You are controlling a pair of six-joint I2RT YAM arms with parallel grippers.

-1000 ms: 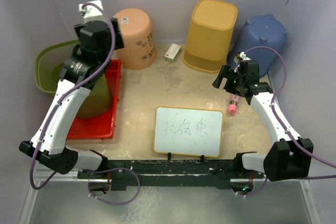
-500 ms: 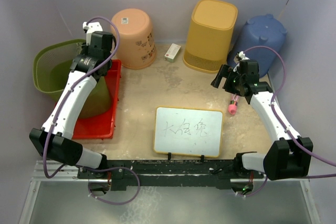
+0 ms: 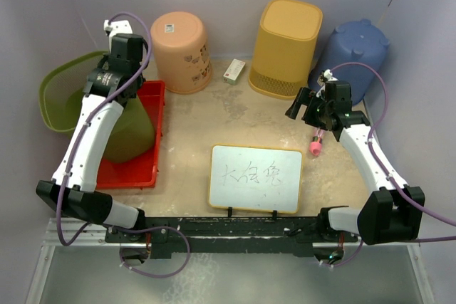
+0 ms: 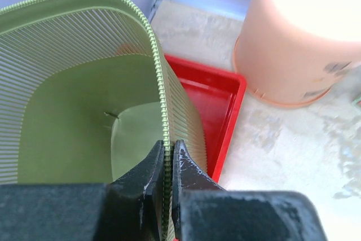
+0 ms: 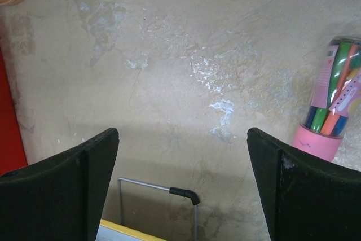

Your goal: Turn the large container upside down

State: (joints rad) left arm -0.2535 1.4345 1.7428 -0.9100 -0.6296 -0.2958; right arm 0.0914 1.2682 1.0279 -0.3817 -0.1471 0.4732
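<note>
The large container, a ribbed green basket [image 3: 64, 97], stands at the far left with its mouth up and tilted toward the wall. Its lower body overlaps the red tray [image 3: 142, 165]. My left gripper [image 3: 117, 80] reaches down onto the basket's right-hand rim. In the left wrist view the two black fingers [image 4: 189, 167] are pinched on the thin toothed rim [image 4: 159, 94], and the gripper [image 4: 168, 146] is shut on it. The basket [image 4: 67, 117] has nothing in it. My right gripper [image 3: 303, 107] hangs over the bare table at the right, open [image 5: 183, 134], holding nothing.
An upturned peach bucket [image 3: 182, 49], a yellow bin [image 3: 288, 44] and a blue container [image 3: 356, 49] line the back wall. A small box [image 3: 234, 71] lies between them. A whiteboard [image 3: 256, 177] lies front centre, and a pink marker tube [image 3: 315, 144] beside the right arm.
My left gripper came down from above onto the green basket's rim and shut on it. The basket has shifted slightly left. The right arm has barely moved.
</note>
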